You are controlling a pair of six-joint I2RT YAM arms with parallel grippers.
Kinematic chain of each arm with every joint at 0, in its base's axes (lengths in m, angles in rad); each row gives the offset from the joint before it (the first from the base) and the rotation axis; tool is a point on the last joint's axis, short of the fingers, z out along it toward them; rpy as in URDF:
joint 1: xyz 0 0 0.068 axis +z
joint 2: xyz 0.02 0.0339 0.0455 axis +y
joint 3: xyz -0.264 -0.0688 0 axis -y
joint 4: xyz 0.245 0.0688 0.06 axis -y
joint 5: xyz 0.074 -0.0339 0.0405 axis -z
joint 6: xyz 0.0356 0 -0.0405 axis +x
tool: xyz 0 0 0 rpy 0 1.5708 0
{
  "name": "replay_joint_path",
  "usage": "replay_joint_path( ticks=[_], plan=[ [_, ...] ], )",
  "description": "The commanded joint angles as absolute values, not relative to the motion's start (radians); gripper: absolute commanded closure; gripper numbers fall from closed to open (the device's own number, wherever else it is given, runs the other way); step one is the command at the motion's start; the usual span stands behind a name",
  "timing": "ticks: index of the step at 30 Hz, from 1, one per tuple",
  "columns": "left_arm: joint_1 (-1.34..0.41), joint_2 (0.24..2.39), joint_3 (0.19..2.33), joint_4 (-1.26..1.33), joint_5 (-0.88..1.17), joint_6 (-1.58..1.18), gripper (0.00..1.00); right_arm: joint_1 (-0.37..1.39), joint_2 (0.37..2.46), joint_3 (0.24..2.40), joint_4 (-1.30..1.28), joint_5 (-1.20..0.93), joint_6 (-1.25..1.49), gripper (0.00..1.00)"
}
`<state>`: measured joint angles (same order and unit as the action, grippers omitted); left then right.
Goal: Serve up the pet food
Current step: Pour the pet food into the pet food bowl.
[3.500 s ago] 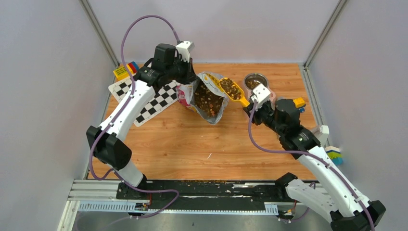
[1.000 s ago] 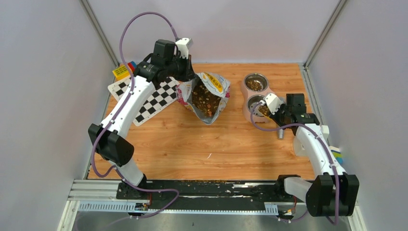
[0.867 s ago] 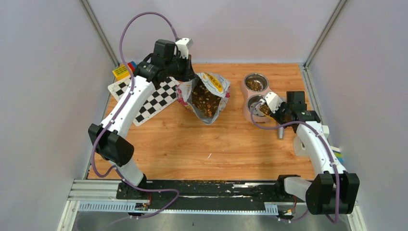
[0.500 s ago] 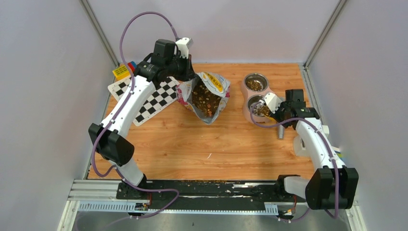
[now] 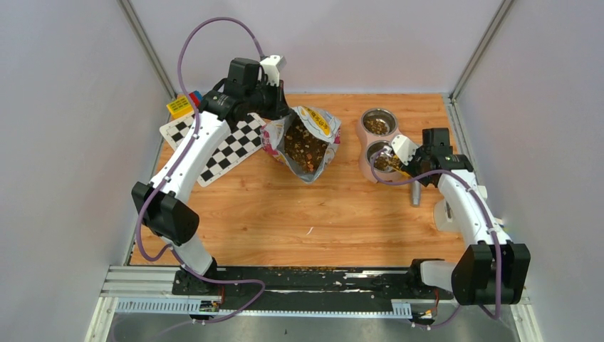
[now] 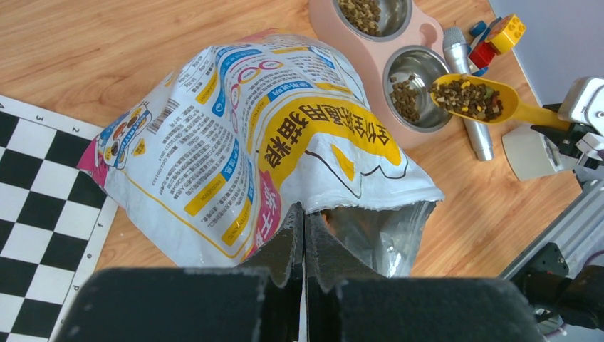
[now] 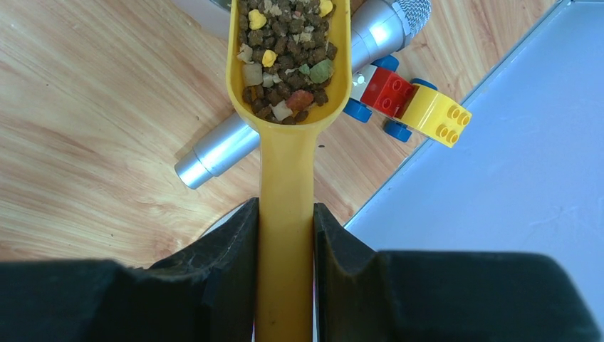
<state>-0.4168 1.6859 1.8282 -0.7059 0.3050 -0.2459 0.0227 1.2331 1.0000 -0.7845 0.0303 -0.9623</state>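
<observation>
Our right gripper [image 7: 285, 214] clamps the scoop [image 7: 286, 164] handle, left gripper [image 6: 304, 214] the bag [image 6: 235, 135]; light, loose kibble [image 7: 285, 43] spills if tilted.

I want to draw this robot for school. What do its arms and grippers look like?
The left arm and right arm have white tube-shaped links with chunky black joints. A thin purple cable loops along each one. The left gripper and right gripper are black, each with two flat fingers. A small white box sits by each wrist.
</observation>
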Motion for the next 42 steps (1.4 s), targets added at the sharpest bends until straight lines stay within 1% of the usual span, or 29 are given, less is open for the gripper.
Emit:
replay_joint_path(
  ticks=[1, 22, 29, 37, 42],
  plan=[
    [-0.404, 1.677, 1.903, -0.606, 0.314, -0.266, 1.0, 0.018, 1.238, 1.051, -0.79, 0.054, -0.986, 1.0],
    [-0.404, 1.686, 1.914, -0.607, 0.312, -0.268, 1.0, 0.018, 1.246, 1.092, -0.848, 0.081, -1.011, 1.0],
    [-0.403, 1.673, 1.884, -0.59, 0.314, -0.27, 1.0, 0.022, 1.264, 1.118, -0.876, 0.093, -1.01, 1.0],
    [-0.404, 1.685, 1.902, -0.599, 0.319, -0.274, 1.0, 0.069, 1.287, 1.144, -0.893, 0.129, -1.012, 1.0],
    [-0.404, 1.684, 1.889, -0.594, 0.316, -0.273, 1.0, 0.1, 1.328, 1.17, -0.892, 0.194, -1.022, 1.0]
  ],
)
